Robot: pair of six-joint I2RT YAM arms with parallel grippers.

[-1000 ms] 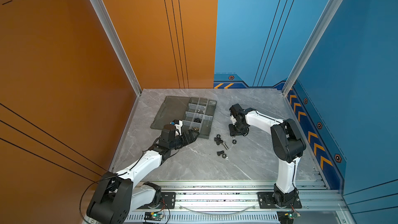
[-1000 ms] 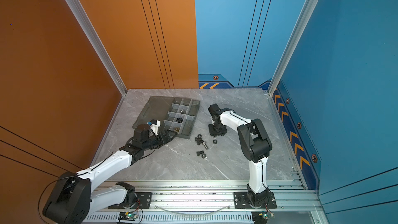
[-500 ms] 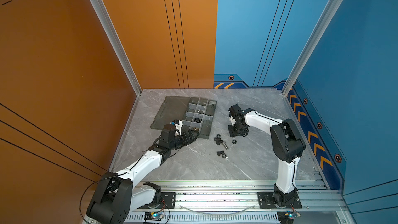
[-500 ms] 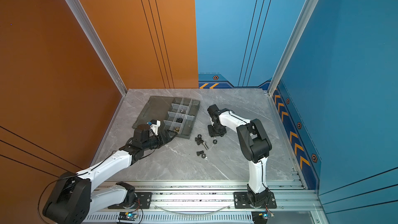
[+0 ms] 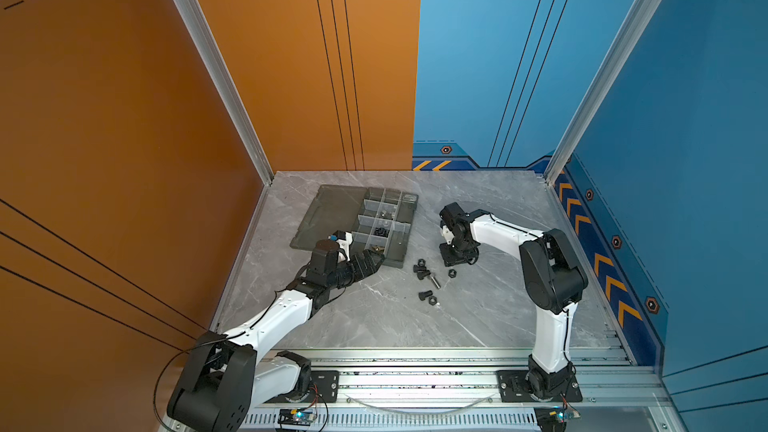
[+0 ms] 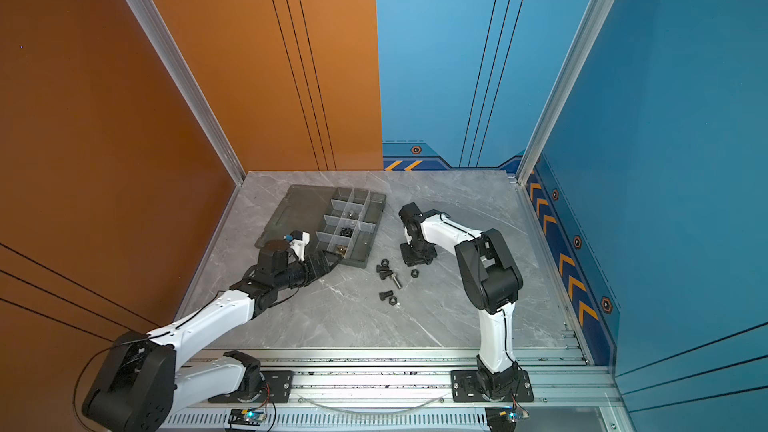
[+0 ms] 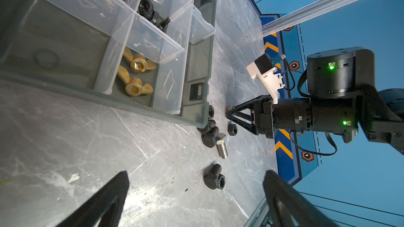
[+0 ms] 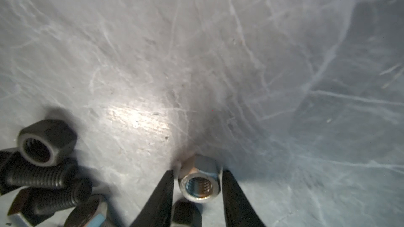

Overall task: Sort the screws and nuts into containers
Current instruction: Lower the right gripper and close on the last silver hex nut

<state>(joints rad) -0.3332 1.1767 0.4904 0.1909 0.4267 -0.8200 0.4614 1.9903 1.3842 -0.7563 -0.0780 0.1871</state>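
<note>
A silver nut (image 8: 200,184) lies flat on the marble between the fingers of my right gripper (image 8: 197,177). One finger touches it and a sliver of gap shows at the other. Beside it lie a black nut (image 8: 47,143), black screws (image 8: 39,177) and a silver screw (image 7: 222,147). Another black screw with a nut (image 7: 213,179) lies apart, near my wide-open, empty left gripper (image 7: 196,172). In both top views that gripper (image 5: 372,261) (image 6: 332,261) hovers at the near corner of the containers (image 5: 399,243) (image 6: 365,238). Brass winged nuts (image 7: 135,75) and black nuts (image 7: 150,14) fill separate cells.
The tray's flat grey lid (image 5: 332,214) lies open on its left. The right gripper (image 5: 455,257) points straight down just right of the loose pile (image 5: 424,272). Orange and blue walls close in the marble floor; an aluminium rail (image 5: 415,380) runs along the front.
The right gripper's jaws have narrowed round the silver nut. Both arms have stayed almost in place, and the left gripper has stayed wide open.
</note>
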